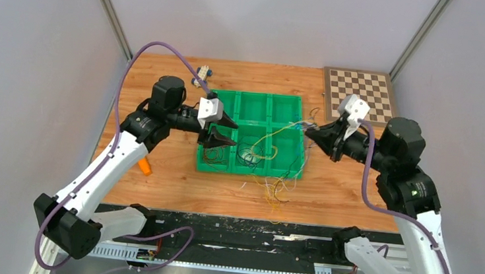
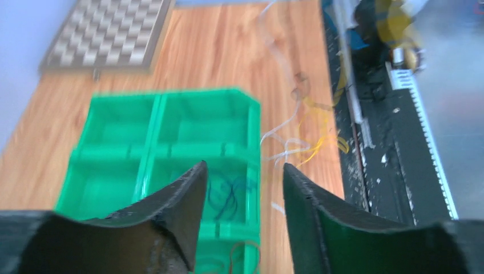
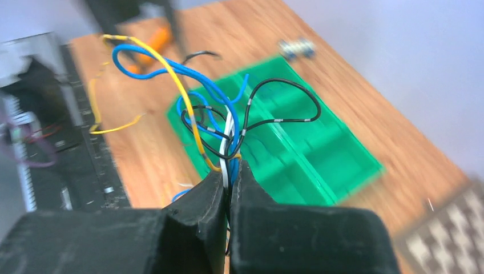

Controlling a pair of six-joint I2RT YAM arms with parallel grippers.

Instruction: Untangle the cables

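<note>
A tangle of thin cables [image 3: 212,117] in blue, yellow, black and white rises from my right gripper [image 3: 231,171], which is shut on the bundle. In the top view that gripper [image 1: 312,131] hovers at the right edge of the green compartment tray [image 1: 256,96]. From it the cables [image 1: 272,146] trail across the tray and down onto the table in front [image 1: 276,191]. My left gripper [image 1: 232,131] is open over the tray's left side with nothing between its fingers. Through its jaws [image 2: 244,171] I see a blue cable [image 2: 228,194] lying in a compartment and a dark red one [image 2: 245,251] nearer.
A chessboard [image 1: 358,92] lies at the back right corner. There is an orange object [image 1: 145,165] on the table left of the tray. A small blue and white piece [image 1: 201,75] sits behind the tray. White and yellow cables [image 2: 308,137] reach toward the black rail at the near edge.
</note>
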